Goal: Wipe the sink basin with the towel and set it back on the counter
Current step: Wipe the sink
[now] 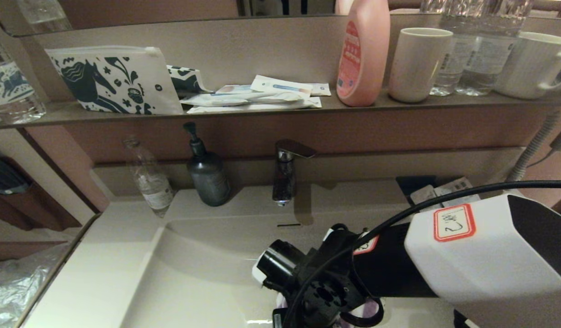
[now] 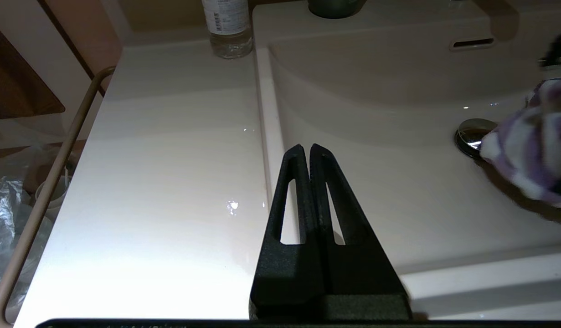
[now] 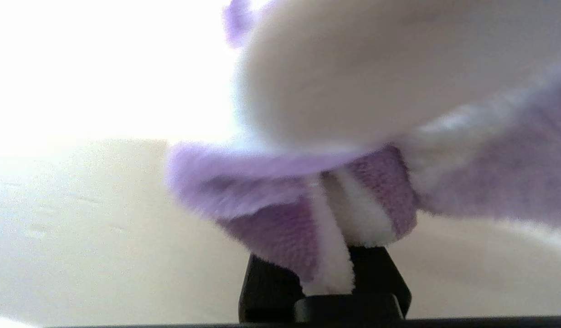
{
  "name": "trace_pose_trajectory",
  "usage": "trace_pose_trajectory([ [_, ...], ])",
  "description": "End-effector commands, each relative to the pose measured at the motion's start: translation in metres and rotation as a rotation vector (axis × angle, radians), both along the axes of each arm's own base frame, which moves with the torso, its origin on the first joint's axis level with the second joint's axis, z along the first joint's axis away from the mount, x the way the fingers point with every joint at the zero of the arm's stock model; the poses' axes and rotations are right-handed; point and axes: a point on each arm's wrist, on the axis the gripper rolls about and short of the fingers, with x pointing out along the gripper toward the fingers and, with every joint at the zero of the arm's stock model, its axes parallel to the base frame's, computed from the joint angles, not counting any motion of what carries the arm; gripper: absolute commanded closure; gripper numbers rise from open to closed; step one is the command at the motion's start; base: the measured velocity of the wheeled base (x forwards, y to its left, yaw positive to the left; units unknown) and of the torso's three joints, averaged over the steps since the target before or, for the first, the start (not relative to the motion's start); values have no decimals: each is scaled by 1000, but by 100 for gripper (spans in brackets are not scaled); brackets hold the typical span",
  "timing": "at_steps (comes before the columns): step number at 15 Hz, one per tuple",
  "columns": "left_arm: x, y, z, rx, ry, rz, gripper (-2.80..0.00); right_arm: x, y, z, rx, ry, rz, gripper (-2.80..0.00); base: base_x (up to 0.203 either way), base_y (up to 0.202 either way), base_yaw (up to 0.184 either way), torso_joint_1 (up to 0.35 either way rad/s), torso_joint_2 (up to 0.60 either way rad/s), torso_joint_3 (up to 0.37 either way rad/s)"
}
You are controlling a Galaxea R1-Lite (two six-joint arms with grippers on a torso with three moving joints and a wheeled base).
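Note:
The off-white sink basin (image 1: 203, 269) (image 2: 398, 191) has a chrome drain plug (image 2: 470, 133) and a slot overflow (image 2: 471, 43). My right arm (image 1: 467, 255) reaches down into the basin from the right, and its wrist hides the fingers in the head view. My right gripper (image 3: 328, 259) is shut on the purple and white striped towel (image 3: 285, 218). The bunched towel (image 2: 535, 150) rests on the basin floor beside the drain plug and overlaps its edge. A bit of the towel (image 1: 375, 309) shows under the wrist. My left gripper (image 2: 306, 148) is shut and empty, held over the basin's left rim.
The flat counter (image 2: 171, 182) lies left of the basin, edged by a rail (image 2: 48, 182). A faucet (image 1: 285, 173), dark soap dispenser (image 1: 207, 175) and clear bottle (image 1: 148, 177) stand behind the basin. The shelf above holds a horse-print pouch (image 1: 116, 79), pink bottle (image 1: 363, 54) and cups.

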Motion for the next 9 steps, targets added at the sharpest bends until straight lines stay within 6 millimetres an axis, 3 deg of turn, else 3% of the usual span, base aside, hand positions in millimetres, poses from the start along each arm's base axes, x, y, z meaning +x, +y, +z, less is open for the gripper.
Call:
trace_pose_trajectory([
  [1,0,0,0,0,2,0,0,2,29,-17,16,-12,38,0,0,0,0,0,0,0],
  [5,0,0,0,0,2,0,0,2,70,-27,87,-61,94,0,0,0,0,0,0,0],
  [9,0,0,0,0,2,0,0,4,93,-31,213,-158,161,0,0,0,0,0,0,0],
])
